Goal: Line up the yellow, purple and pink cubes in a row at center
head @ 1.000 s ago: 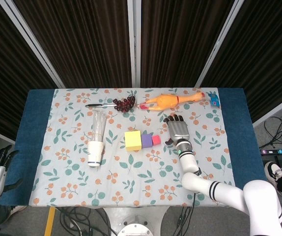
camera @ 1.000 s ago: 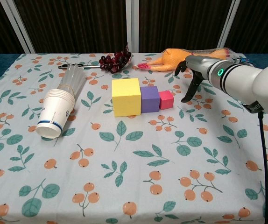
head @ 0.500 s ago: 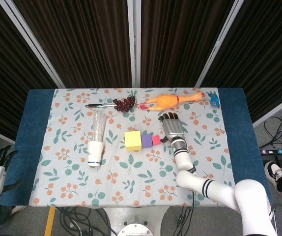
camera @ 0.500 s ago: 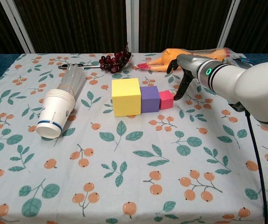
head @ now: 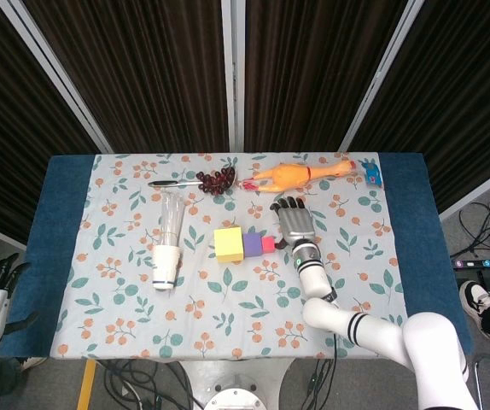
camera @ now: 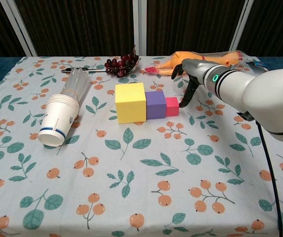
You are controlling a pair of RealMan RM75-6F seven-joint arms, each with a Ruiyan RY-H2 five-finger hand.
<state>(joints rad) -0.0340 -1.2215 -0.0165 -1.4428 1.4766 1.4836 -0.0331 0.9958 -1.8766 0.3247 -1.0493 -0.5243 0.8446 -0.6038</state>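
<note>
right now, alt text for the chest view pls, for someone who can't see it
A yellow cube, purple cube and pink cube sit touching in a row on a leaf-patterned tablecloth, with the robot's right hand at the pink end. A stack of paper cups lies at left; grapes and a rubber chicken lie behind.

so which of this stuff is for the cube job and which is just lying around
For the job:
yellow cube
purple cube
pink cube
right hand, at the pink end of the row

Lying about:
paper cups
plastic sleeve
grapes
rubber chicken
pen
blue packet
</note>
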